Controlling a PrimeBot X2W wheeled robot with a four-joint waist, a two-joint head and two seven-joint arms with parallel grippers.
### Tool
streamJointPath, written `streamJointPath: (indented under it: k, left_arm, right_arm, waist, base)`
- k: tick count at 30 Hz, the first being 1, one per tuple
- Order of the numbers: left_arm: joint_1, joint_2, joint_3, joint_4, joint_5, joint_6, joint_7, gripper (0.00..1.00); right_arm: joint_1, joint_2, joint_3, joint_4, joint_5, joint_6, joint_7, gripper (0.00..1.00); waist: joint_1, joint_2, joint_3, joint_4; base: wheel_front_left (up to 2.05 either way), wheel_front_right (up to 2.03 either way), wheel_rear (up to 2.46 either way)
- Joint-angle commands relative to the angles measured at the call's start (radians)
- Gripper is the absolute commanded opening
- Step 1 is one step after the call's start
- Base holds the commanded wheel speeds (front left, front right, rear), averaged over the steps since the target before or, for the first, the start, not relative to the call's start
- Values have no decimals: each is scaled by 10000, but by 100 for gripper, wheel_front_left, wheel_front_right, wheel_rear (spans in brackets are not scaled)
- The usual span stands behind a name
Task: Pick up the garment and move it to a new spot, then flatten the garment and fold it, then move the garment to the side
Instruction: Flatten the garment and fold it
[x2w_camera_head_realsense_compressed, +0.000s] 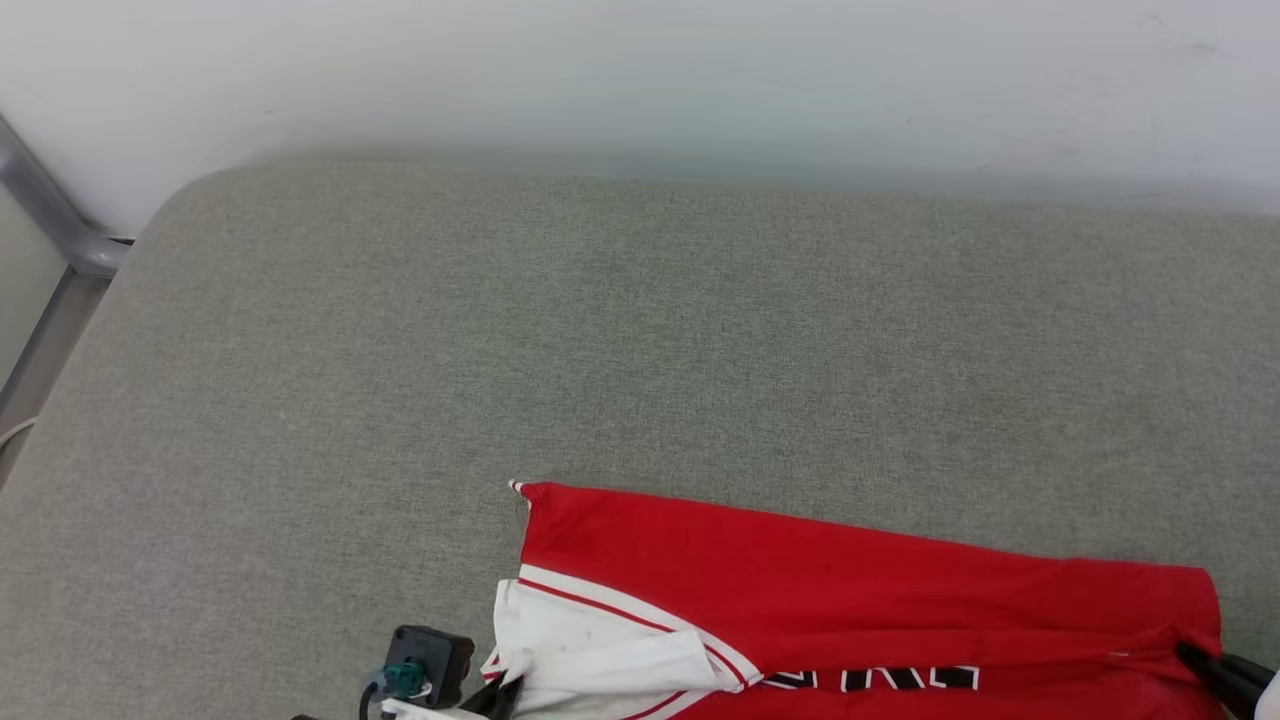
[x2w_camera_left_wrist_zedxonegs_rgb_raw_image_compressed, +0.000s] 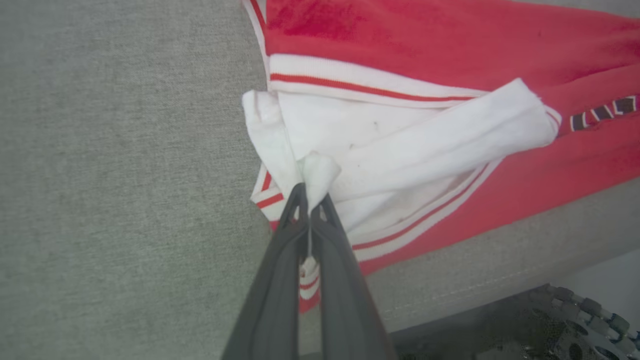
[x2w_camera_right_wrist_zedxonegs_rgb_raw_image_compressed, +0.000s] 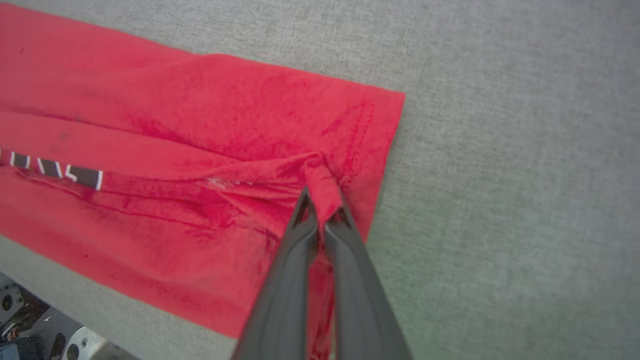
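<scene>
The garment (x2w_camera_head_realsense_compressed: 830, 590), a red jersey with white sleeves and black lettering, lies folded lengthwise along the near edge of the grey cushion (x2w_camera_head_realsense_compressed: 600, 340). My left gripper (x2w_camera_left_wrist_zedxonegs_rgb_raw_image_compressed: 311, 200) is shut on a pinch of the white sleeve (x2w_camera_left_wrist_zedxonegs_rgb_raw_image_compressed: 380, 145) at the garment's left end; in the head view the left gripper (x2w_camera_head_realsense_compressed: 505, 692) shows at the bottom edge. My right gripper (x2w_camera_right_wrist_zedxonegs_rgb_raw_image_compressed: 322, 200) is shut on a bunched fold of red cloth (x2w_camera_right_wrist_zedxonegs_rgb_raw_image_compressed: 225, 145) near the hem at the right end, and the right gripper (x2w_camera_head_realsense_compressed: 1195, 655) is visible at the lower right.
The grey cushion stretches wide behind the garment, bounded by a white wall (x2w_camera_head_realsense_compressed: 640, 80). A metal rail (x2w_camera_head_realsense_compressed: 50, 215) runs at the far left. The cushion's front edge (x2w_camera_left_wrist_zedxonegs_rgb_raw_image_compressed: 475, 295) lies just below the garment, with robot parts (x2w_camera_left_wrist_zedxonegs_rgb_raw_image_compressed: 575, 325) beneath.
</scene>
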Motion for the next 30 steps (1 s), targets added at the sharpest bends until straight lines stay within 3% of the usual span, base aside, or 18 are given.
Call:
streamJointPath:
  k: [1, 5, 6, 7, 8, 18, 23, 30]
  left_arm:
    - [-164, -36, -98, 172, 122, -58, -9, 0]
    - [-262, -200, -254, 464, 166, -179, -60, 0]
    - [-283, -227, -346, 556, 179, -251, -35, 11]
    - [-306, -249, -396, 650, 188, -293, -20, 49]
    - [-317, -279, -413, 737, 168, -321, -49, 100]
    - [-33, -210, -14, 914, 56, -86, -807, 100]
    - [-45, -149, 302, 525, 166, 165, -1318, 100]
    - [-346, -216, 690, -25, 763, 602, -2636, 100]
  right_arm:
    - [152, -115, 64, 26, -245, -16, 30, 0]
    - [148, -63, 105, 127, -484, -16, 21, 0]
    - [150, -2, 133, 134, -507, -16, 56, 29]
    - [157, 51, 133, 143, -517, -16, 96, 85]
    - [185, 89, 147, 158, -494, -16, 187, 100]
    - [376, -18, -13, -475, -223, -16, 1054, 100]
    - [437, -43, -819, -972, 89, -14, 1698, 100]
    - [618, 509, -2253, -1077, -121, -14, 2829, 100]
  waist:
    - [1, 0, 25, 17]
    - [1, 0, 66, 38]
    - [1, 0, 84, 34]
    - [1, 0, 94, 25]
    - [1, 0, 91, 13]
    - [1, 0, -595, -180]
    - [1, 0, -865, -175]
    - [1, 0, -851, -29]
  base:
    - [0, 0, 0]
    - [0, 0, 0]
    - [0, 0, 0]
    - [0, 0, 0]
    - [0, 0, 0]
    - [0, 0, 0]
    - [0, 0, 0]
    - [0, 0, 0]
